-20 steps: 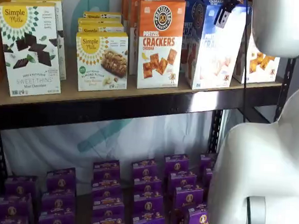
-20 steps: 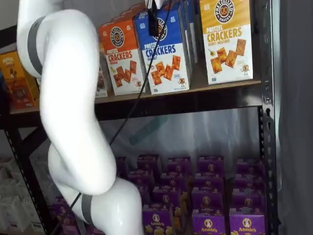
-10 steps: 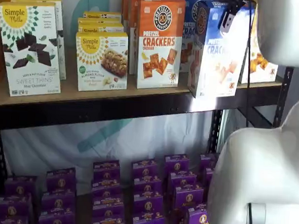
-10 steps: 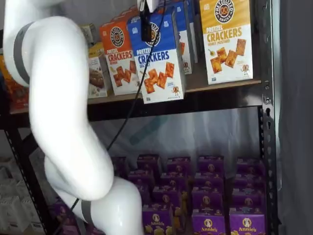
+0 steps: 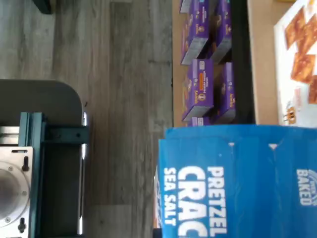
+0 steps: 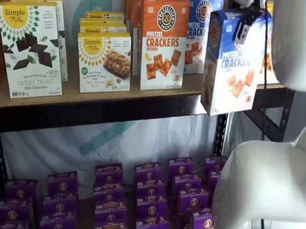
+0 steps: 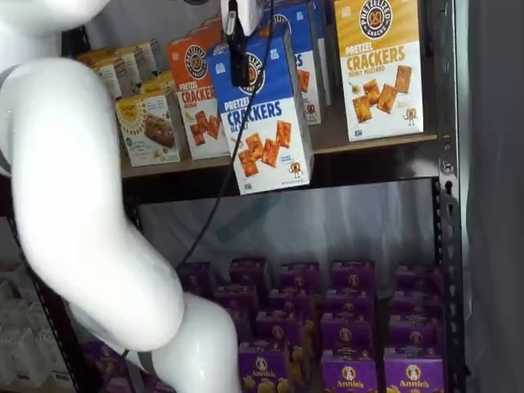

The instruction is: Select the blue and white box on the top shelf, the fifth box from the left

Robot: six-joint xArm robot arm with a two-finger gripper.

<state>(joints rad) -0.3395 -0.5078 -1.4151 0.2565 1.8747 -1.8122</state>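
Note:
The blue and white box (image 6: 231,65) hangs in front of the top shelf (image 6: 71,92), tilted, with its bottom about level with the dark front rail. It also shows in a shelf view (image 7: 264,123), clear of the shelf board (image 7: 368,137). My gripper (image 6: 244,27) is shut on the box's upper part; a black finger (image 7: 238,61) lies across the round logo on its front face. The wrist view shows the box's blue top (image 5: 237,183) with "PRETZEL" and "SEA SALT" lettering.
An orange Pretzel Crackers box (image 6: 163,42) and another blue box (image 6: 201,29) stand on the shelf, with a yellow-and-white cracker box (image 7: 381,65) to the right. Simple Mills boxes (image 6: 30,47) stand left. Purple boxes (image 6: 148,197) fill the lower level. My white arm (image 7: 82,205) stands in front.
The blue and white box has come forward off the top shelf in the gripper, moving out and slightly down. Another blue box behind it now shows.

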